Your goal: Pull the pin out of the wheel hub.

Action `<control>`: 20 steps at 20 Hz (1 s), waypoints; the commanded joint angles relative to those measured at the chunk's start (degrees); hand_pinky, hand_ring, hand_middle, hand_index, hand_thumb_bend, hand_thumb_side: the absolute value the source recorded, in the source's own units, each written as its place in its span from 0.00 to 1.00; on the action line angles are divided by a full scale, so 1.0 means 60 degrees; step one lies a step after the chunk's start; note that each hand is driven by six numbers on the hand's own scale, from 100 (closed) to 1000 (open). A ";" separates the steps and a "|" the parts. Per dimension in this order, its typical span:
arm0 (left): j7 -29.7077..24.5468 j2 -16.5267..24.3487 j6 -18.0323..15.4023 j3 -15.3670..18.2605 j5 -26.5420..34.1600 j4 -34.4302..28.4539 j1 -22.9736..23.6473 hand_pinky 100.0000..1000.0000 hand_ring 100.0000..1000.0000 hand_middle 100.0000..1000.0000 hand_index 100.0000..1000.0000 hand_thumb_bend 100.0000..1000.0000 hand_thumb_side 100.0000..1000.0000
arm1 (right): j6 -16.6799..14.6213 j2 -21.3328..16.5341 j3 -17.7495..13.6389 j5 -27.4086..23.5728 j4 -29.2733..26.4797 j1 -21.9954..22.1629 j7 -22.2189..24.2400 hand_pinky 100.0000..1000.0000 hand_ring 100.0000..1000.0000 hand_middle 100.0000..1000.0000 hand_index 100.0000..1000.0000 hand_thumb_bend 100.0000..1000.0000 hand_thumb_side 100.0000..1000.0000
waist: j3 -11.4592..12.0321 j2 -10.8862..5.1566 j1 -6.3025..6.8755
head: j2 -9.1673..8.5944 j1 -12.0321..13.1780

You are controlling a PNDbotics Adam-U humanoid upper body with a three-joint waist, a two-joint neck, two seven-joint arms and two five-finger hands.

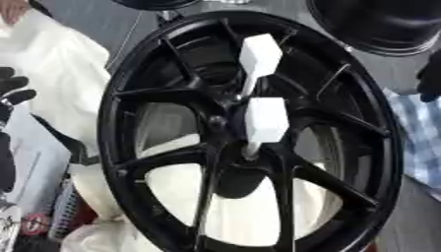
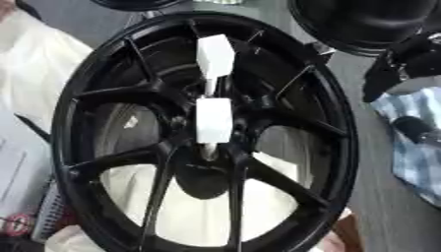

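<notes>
We see two white pins standing in the black wheel hub, long axes running up-down. Our left hand and right hand flank it; finger state unclear. White cloth lies beneath.

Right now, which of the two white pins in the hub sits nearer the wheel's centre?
The lower white pin: it stands where the spokes meet at the centre. The upper white pin sits farther up, toward the rim.

Wheel hub rim cut off below.
</notes>
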 commanded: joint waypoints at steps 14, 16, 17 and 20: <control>-0.0214 0.0210 0.0093 -0.0155 0.0199 -0.0205 -0.0301 0.65 0.65 0.60 0.81 0.02 0.73 | 0.2694 0.0101 0.1200 -0.0466 -0.0088 -0.1603 -0.1010 0.87 0.80 0.67 0.74 0.00 0.20 | 0.0752 -0.0344 -0.0323 | -0.0098 -0.0621; -0.0225 0.0217 0.0098 -0.0160 0.0219 -0.0205 -0.0327 0.65 0.65 0.60 0.81 0.02 0.73 | 0.3112 0.0210 0.1287 -0.0632 -0.0088 -0.1765 -0.1233 0.88 0.80 0.68 0.75 0.00 0.21 | 0.0836 -0.0349 -0.0376 | -0.0112 -0.0666; -0.0226 0.0220 0.0099 -0.0157 0.0226 -0.0205 -0.0334 0.65 0.65 0.60 0.81 0.02 0.73 | 0.3322 0.0251 0.1316 -0.0705 -0.0088 -0.1841 -0.1319 0.88 0.80 0.68 0.75 0.00 0.21 | 0.0864 -0.0355 -0.0399 | -0.0108 -0.0691; -0.0210 0.0219 0.0102 -0.0136 0.0246 -0.0205 -0.0338 0.65 0.65 0.60 0.81 0.02 0.73 | 0.3930 0.0405 0.1442 -0.0771 -0.0088 -0.2106 -0.1499 0.88 0.82 0.70 0.76 0.00 0.22 | 0.0918 -0.0386 -0.0442 | -0.0100 -0.0779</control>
